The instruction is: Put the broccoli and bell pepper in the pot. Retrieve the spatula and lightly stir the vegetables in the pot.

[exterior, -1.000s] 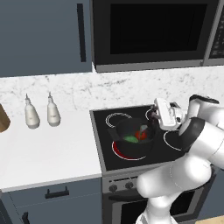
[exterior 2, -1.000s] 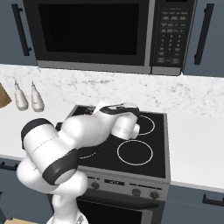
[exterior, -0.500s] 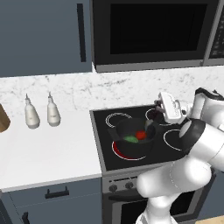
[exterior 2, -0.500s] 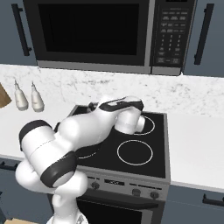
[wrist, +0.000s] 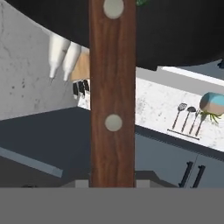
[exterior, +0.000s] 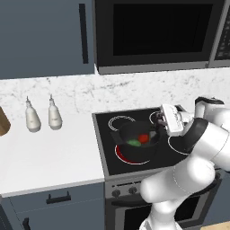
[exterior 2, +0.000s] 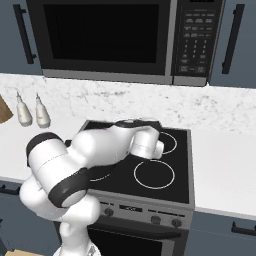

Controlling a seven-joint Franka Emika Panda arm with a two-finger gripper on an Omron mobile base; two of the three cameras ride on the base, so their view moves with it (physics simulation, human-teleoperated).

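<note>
Reddish-brown wood runs straight up my hand view: the spatula (wrist: 112, 92) handle, with 2 pale rivets, clamped in my pincer (wrist: 112, 181), whose jaws are closed tight on it. From the left base view my pincer (exterior: 158, 130) sits at the right rim of the black pot (exterior: 134, 134), which stands on the front-left burner of the stove (exterior: 179, 155). Inside the pot the green broccoli (exterior: 134, 143) and the red bell pepper (exterior: 143, 138) lie side by side, touching. 2 white squeeze bottles (exterior: 42, 119) stand close together on the worktop (exterior: 45, 157) to the left.
</note>
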